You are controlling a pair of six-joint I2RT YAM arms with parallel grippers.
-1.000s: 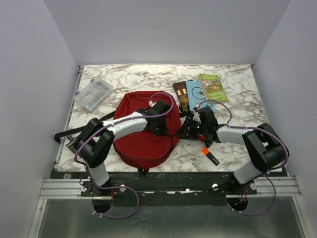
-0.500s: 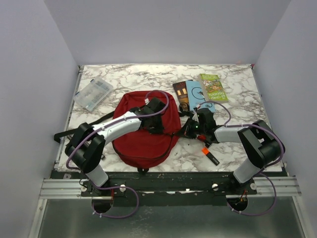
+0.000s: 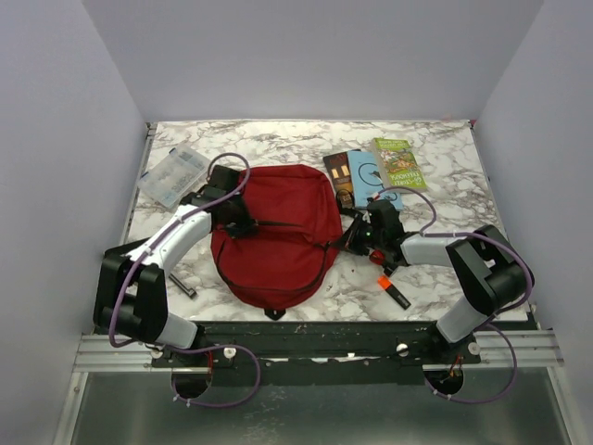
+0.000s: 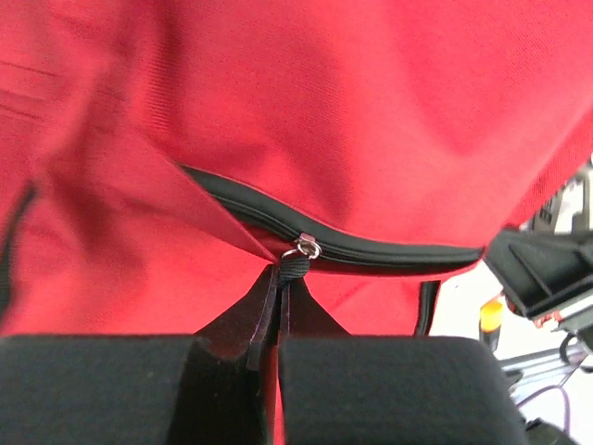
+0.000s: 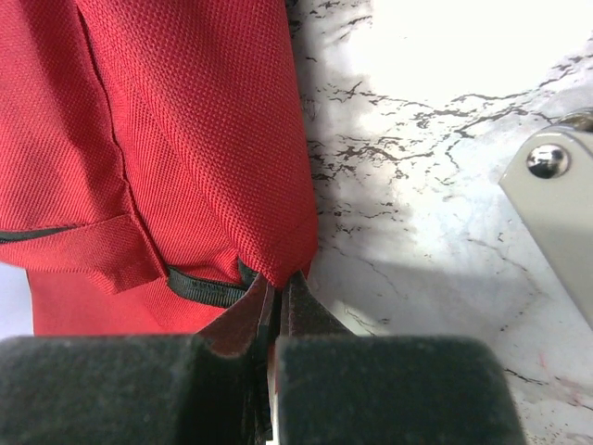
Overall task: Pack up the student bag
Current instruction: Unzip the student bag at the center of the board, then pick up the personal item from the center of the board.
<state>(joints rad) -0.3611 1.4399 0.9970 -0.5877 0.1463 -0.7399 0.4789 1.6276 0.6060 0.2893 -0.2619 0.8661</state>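
The student bag [image 3: 278, 250] is a dark red backpack lying flat mid-table. My left gripper [image 3: 243, 225] is over its upper left part, shut on the black zipper pull [image 4: 295, 266] just below the small metal ring. The black zipper line [image 4: 389, 250] runs right from there across the red fabric [image 4: 371, 111]. At the bag's right edge my right gripper [image 3: 352, 243] is low on the table. In the right wrist view it [image 5: 281, 287] is shut on a corner of the red fabric [image 5: 185, 111], beside a black strap [image 5: 199, 289].
A clear plastic case [image 3: 174, 175] lies at the back left. A dark book [image 3: 339, 176], a blue one [image 3: 364, 174] and a green one [image 3: 398, 163] lie behind the right arm. An orange-and-black marker [image 3: 391, 290] is near the front right. Grey walls enclose the table.
My left gripper has swept from the bag's middle right over to its left side, holding the zipper pull. The right gripper has closed on the bag's right edge.
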